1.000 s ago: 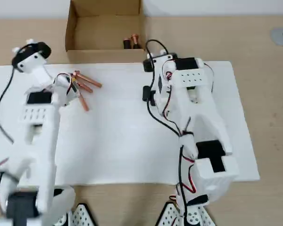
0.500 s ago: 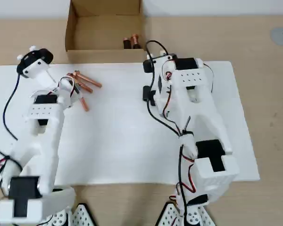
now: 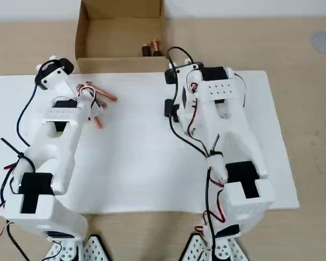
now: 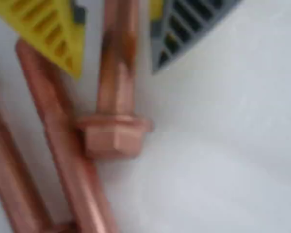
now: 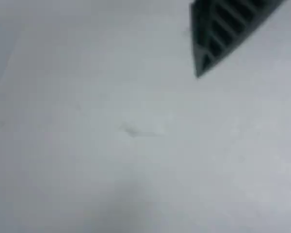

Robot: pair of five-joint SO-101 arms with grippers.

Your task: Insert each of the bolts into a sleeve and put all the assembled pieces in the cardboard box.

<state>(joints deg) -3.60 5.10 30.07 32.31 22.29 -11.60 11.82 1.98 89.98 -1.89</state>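
A sheet (image 3: 152, 174) covered the middle of the table (image 3: 309, 109). A box (image 3: 80, 38) stood on the table at 12 o'clock, just beyond the sheet's far edge. Two pieces (image 3: 151, 49) lay inside the box, in its 5 o'clock corner. A cluster of bolts (image 3: 100, 97) lay on the sheet at 10 o'clock. The left arm (image 3: 57, 147) extended from 7 o'clock to that cluster, with the left gripper (image 4: 115, 70) over it. One bolt (image 4: 116, 131) lay between the fingers (image 4: 48, 29), apart from both, its head touching a rod (image 4: 63, 155) beside it. The right arm (image 3: 228, 136) extended from 5 o'clock towards 12 o'clock. A disc (image 3: 323, 41) sat on the table at 2 o'clock.
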